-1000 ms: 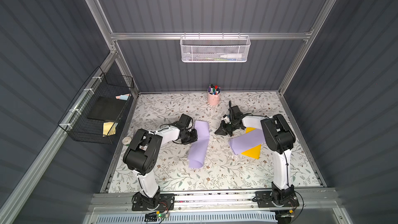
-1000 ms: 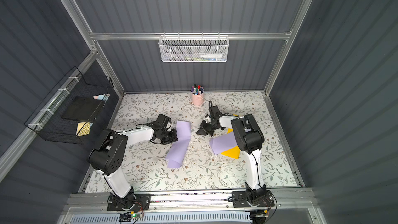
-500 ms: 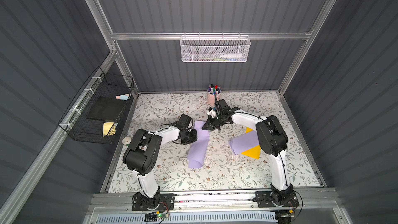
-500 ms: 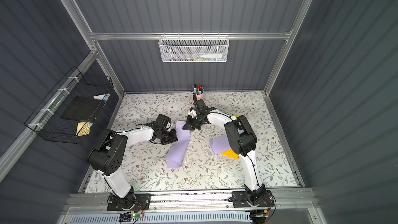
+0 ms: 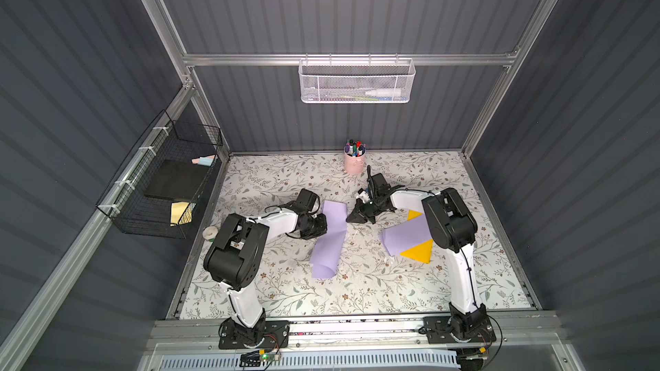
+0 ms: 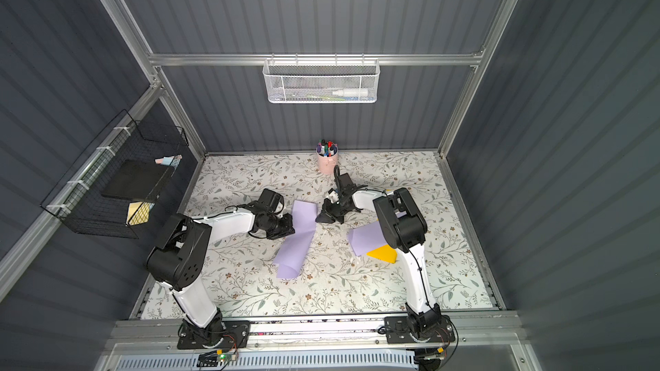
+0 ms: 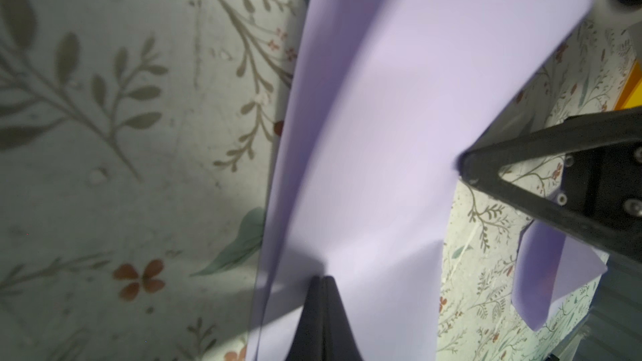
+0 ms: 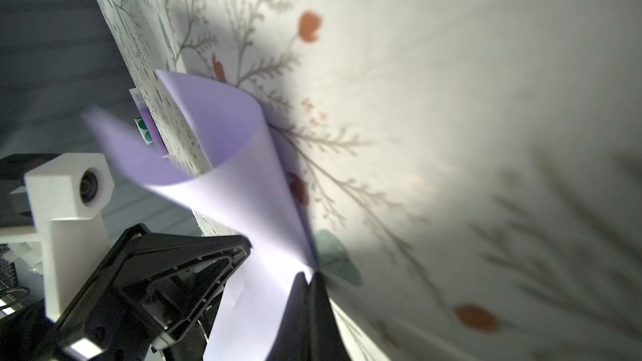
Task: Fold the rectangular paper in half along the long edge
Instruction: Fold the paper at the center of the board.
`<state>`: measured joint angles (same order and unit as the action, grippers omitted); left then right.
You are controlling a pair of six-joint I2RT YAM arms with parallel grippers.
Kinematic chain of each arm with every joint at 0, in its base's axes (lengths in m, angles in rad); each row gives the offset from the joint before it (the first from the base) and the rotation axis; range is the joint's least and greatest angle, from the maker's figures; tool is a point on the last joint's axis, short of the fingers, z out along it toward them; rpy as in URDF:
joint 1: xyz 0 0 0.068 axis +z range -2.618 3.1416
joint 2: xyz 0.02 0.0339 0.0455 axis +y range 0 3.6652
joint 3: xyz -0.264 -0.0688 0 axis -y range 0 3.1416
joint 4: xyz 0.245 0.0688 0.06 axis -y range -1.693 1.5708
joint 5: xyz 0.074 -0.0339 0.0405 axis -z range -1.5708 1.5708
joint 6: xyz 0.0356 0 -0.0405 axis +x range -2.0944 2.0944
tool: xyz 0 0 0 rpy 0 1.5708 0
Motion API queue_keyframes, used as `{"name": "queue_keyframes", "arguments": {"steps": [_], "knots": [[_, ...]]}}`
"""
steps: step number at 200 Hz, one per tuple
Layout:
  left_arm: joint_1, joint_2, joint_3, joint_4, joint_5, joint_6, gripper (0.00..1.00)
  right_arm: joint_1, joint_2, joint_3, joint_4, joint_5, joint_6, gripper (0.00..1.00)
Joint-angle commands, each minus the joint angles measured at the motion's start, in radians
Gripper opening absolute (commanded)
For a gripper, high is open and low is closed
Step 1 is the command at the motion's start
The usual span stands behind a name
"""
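The rectangular paper (image 5: pixel 328 240) (image 6: pixel 298 240) is a lavender sheet lying mid-table, folded loosely over lengthwise, its near end curling up. My left gripper (image 5: pixel 323 225) (image 6: pixel 291 228) is shut, its tip resting on the paper's left side. In the left wrist view the closed tip (image 7: pixel 323 277) sits on top of the paper (image 7: pixel 399 98). My right gripper (image 5: pixel 348 220) (image 6: pixel 318 220) is shut at the paper's right edge near the far end. The right wrist view shows its tip (image 8: pixel 309 274) touching the edge where the curved sheet (image 8: pixel 243 182) meets the table.
A second lavender sheet (image 5: pixel 403 235) overlaps a yellow paper (image 5: pixel 418 250) at the right, partly under the right arm. A pink pen cup (image 5: pixel 353 164) stands at the back. A tape roll (image 5: pixel 210 233) lies at the left edge. A black wire basket (image 5: pixel 160 187) hangs on the left wall.
My right gripper has swung left from beside the lavender and yellow sheets to the paper's right edge. The left gripper has stayed in place.
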<state>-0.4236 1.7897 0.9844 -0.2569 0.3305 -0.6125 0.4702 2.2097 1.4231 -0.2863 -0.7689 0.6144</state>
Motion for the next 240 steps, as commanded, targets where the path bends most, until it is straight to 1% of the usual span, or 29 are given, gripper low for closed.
{"name": "queue_keyframes", "arguments": {"steps": [1,20,46,91,113,139,178,209,223,240], "knots": [[0.006,0.035,-0.036,-0.154,-0.072,0.025,0.00,-0.069,-0.008,-0.064,-0.051,0.095,-0.021,0.00],[0.007,0.033,-0.036,-0.157,-0.071,0.026,0.00,-0.078,-0.048,-0.066,-0.056,0.074,-0.029,0.00],[0.006,0.035,-0.036,-0.156,-0.073,0.027,0.00,-0.038,-0.075,-0.024,-0.052,0.028,-0.032,0.00],[0.007,0.037,-0.037,-0.150,-0.069,0.023,0.00,0.058,0.017,0.121,-0.093,0.015,-0.025,0.00],[0.006,0.036,-0.036,-0.150,-0.069,0.023,0.00,0.073,0.066,0.160,-0.093,0.029,-0.011,0.00],[0.006,0.030,-0.037,-0.152,-0.069,0.023,0.00,0.052,0.115,0.171,-0.103,0.060,0.008,0.00],[0.006,0.024,-0.038,-0.154,-0.068,0.024,0.00,-0.001,0.098,0.103,-0.131,0.174,-0.010,0.00],[0.006,0.022,-0.042,-0.157,-0.067,0.026,0.00,-0.076,0.048,0.003,-0.098,0.163,-0.014,0.00],[0.006,0.022,-0.044,-0.157,-0.067,0.026,0.00,-0.081,0.014,-0.002,-0.112,0.178,-0.034,0.00],[0.006,0.025,-0.041,-0.157,-0.066,0.026,0.00,-0.068,-0.016,0.016,-0.110,0.132,-0.041,0.00]]}}
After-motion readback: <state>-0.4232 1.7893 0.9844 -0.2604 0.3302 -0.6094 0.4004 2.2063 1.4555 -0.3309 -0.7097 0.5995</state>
